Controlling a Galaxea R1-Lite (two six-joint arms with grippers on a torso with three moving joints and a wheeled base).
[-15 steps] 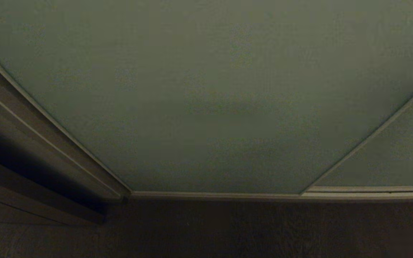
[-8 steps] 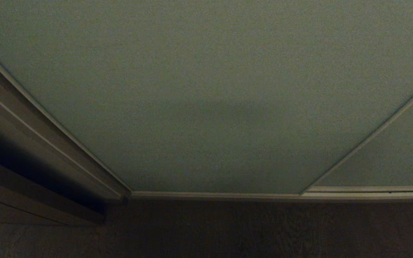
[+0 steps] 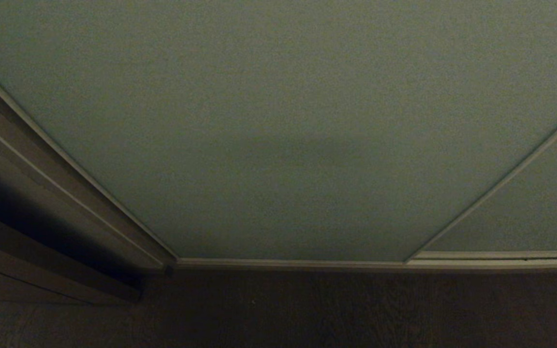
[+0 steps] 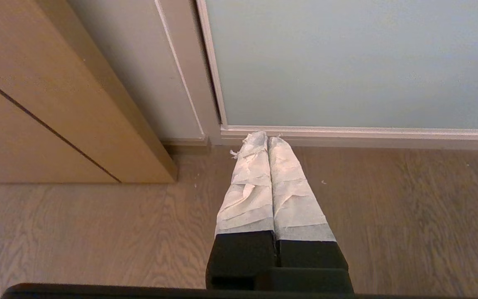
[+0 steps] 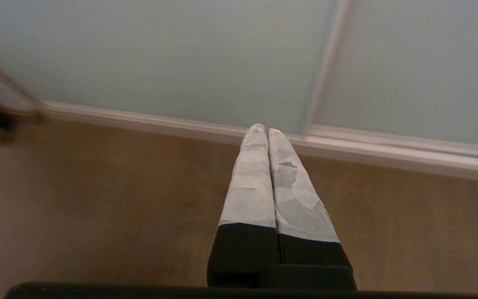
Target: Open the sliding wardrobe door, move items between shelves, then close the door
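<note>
The sliding wardrobe door (image 3: 278, 135), a pale grey-green panel with a slim cream frame, fills the head view and stands closed against the left jamb. It also shows in the left wrist view as the door (image 4: 355, 62) and in the right wrist view as the door (image 5: 160, 54). The items and the shelves are hidden behind it. My left gripper (image 4: 267, 136) hangs low over the floor, shut and empty, its tips pointing at the door's bottom left corner. My right gripper (image 5: 264, 128) is shut and empty too, pointing at the bottom rail near the seam between two panels. Neither arm shows in the head view.
A second grey-green panel (image 3: 539, 203) overlaps on the right. Brown wooden trim (image 3: 27, 193) and a tan cabinet side (image 4: 56, 104) stand to the left of the door. Wood-grain floor (image 4: 409, 216) runs along the bottom rail (image 3: 288, 263).
The head view is unchanged apart from a slight brightening of the picture. The door has not moved.
</note>
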